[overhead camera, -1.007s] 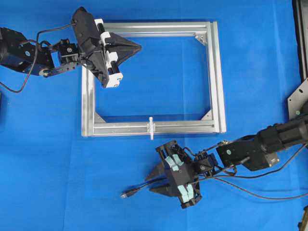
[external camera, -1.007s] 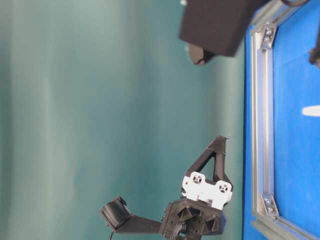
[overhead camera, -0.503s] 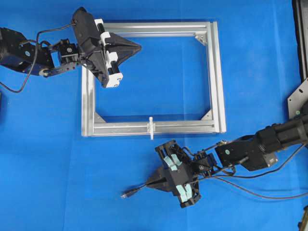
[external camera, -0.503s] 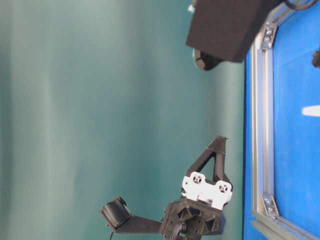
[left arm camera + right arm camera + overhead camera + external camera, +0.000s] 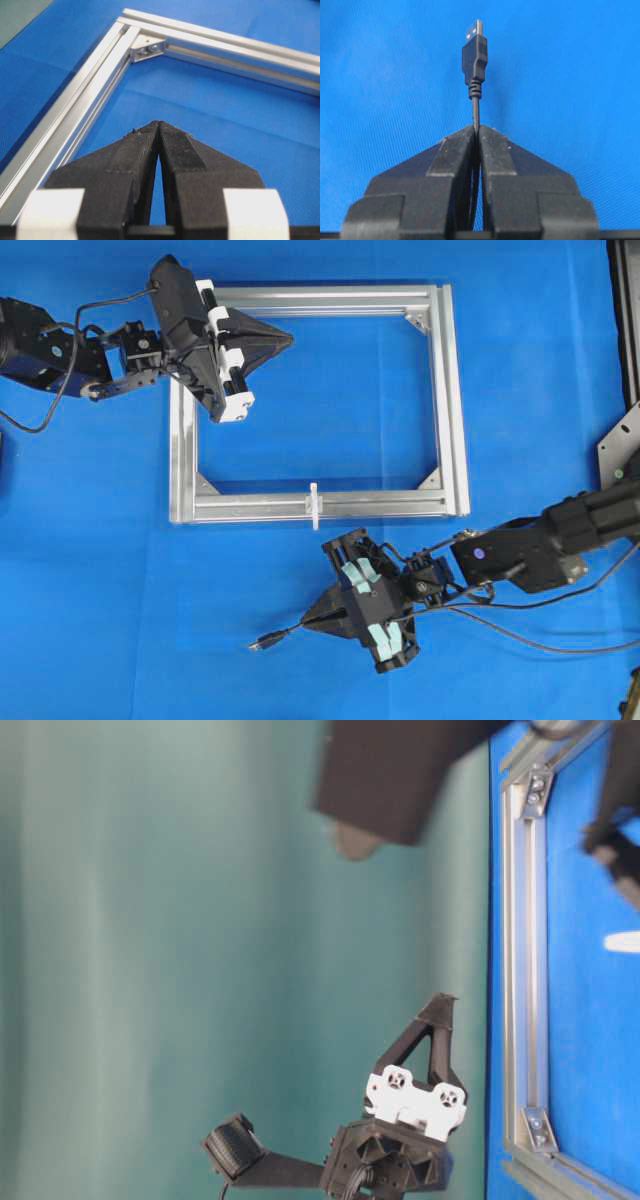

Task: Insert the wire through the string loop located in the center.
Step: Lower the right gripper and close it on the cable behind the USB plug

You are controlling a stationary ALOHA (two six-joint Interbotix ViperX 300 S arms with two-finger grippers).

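Overhead view: a blue table (image 5: pixel 100 540) carries a silver frame (image 5: pixel 455 390). The left gripper (image 5: pixel 285 339) sits over the frame's far left corner, fingers (image 5: pixel 145 145) pressed together on nothing. The right gripper (image 5: pixel 308 619), near of the frame, has its fingers (image 5: pixel 452 155) clamped on the wire (image 5: pixel 282 633), plug (image 5: pixel 474 52) sticking out left. The string loop (image 5: pixel 314 505) stands on the near bar's middle.

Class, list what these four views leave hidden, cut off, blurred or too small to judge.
- String loop: too small overhead to show its opening.
- Wire: its far end leaves the overhead view's right edge.
- Right gripper: table-level view shows only blurred dark arm parts at the top edge.
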